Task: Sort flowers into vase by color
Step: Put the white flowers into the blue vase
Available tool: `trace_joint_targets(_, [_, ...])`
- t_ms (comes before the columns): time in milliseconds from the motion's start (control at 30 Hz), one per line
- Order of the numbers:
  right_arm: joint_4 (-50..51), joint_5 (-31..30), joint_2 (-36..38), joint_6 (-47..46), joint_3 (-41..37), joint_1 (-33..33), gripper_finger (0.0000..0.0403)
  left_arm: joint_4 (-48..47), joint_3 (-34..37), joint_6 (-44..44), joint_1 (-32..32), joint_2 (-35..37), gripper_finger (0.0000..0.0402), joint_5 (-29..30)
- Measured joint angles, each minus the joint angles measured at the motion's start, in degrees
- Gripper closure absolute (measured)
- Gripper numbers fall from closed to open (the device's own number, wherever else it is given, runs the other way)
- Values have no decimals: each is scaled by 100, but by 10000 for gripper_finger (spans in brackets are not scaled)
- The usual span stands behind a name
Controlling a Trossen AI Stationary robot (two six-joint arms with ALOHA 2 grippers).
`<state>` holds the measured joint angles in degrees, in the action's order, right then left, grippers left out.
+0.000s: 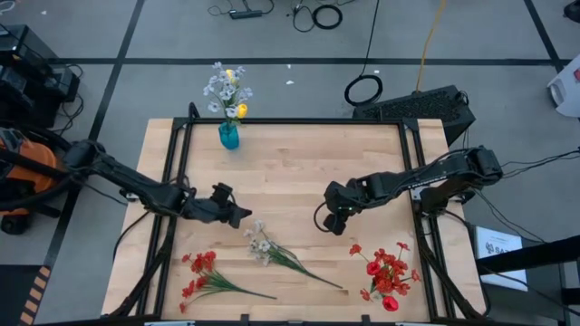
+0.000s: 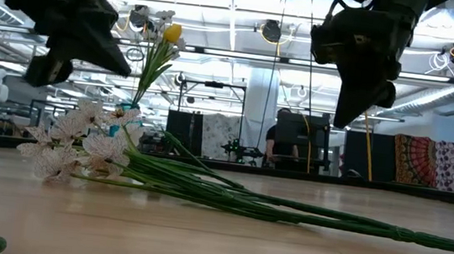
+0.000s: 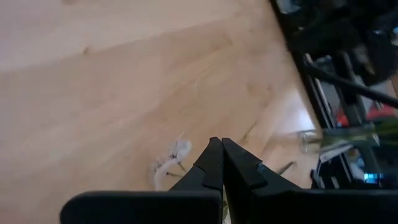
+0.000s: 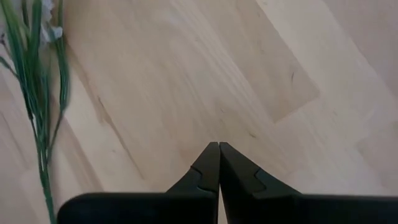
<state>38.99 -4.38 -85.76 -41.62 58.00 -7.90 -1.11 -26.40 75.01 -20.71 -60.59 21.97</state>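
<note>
Teal vase (image 1: 228, 136) upright, flowers (image 1: 268, 249) flat

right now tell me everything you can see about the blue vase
The vase is small, narrow and teal-blue, and looks like see-through glass or plastic. It stands upright at the far edge of the wooden table, left of the middle. It already holds a few tall stems: white blossoms and yellow tulips, which rise well above its rim. Nothing else touches it. Both arms are nearer the front of the table, and a white sprig and red flowers lie flat there.
</note>
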Motion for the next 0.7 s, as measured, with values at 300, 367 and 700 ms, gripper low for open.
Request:
trace_joint_targets(300, [10,-335,0,883,2,0,403,-1942,-1648,1465,-429,-1312,400,417])
trace_joint_targets(367, [6,-341,0,1102,2,0,403,-2443,-2079,1697,-478,-1618,401,435])
trace_joint_targets(700, [170,-646,0,1702,2,0,403,-3322,-3121,2525,-653,-2568,401,260])
